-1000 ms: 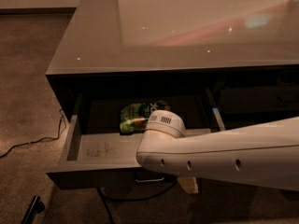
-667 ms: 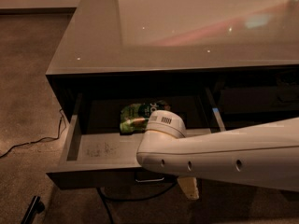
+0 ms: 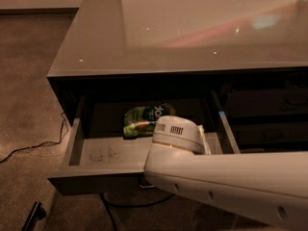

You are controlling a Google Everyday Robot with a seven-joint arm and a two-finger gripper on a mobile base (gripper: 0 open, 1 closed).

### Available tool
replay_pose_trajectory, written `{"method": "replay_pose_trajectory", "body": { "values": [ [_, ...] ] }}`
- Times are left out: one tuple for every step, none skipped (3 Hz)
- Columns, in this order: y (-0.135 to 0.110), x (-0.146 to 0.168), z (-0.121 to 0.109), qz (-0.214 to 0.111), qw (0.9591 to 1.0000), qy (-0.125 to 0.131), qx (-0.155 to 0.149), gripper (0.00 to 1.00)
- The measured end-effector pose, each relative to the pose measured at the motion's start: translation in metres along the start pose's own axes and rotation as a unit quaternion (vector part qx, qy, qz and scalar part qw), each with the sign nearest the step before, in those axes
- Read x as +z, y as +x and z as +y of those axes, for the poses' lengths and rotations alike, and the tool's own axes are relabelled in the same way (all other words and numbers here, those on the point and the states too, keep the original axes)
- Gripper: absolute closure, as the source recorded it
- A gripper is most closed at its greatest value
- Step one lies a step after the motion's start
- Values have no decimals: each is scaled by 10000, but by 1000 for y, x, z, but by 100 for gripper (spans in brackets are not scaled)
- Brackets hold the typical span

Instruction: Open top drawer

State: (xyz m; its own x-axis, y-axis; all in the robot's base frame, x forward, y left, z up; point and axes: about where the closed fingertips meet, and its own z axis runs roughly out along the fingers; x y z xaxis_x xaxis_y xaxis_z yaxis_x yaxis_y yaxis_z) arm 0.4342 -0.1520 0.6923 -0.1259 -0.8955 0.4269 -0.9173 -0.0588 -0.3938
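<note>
Top drawer (image 3: 103,154) well out of the cabinet (image 3: 192,37), green packet (image 3: 143,121) inside. Gripper (image 3: 146,184) at front centre, mostly hidden under arm (image 3: 231,182); grip state: cannot tell. Risk: further pull overrunning slides, dropping drawer front onto floor cable (image 3: 113,207).

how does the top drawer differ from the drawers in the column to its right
The top drawer is pulled out; the right-column drawers sit shut. The top drawer shows a scuffed floor and a green packet; the right-column drawers show only dark fronts. Both sit under one glossy countertop. The claw is hidden under the white arm at the top drawer's front.
</note>
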Motion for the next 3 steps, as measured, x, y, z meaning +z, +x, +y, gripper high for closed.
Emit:
{"method": "replay_pose_trajectory", "body": {
  "values": [
    [14, -19, -14, 38, 9988, 421, 264, 18],
    [20, -24, -27, 32, 9959, 781, 459, 42],
    [16, -17, -42, -33, 9934, 1000, 559, 65]
  ]
}}
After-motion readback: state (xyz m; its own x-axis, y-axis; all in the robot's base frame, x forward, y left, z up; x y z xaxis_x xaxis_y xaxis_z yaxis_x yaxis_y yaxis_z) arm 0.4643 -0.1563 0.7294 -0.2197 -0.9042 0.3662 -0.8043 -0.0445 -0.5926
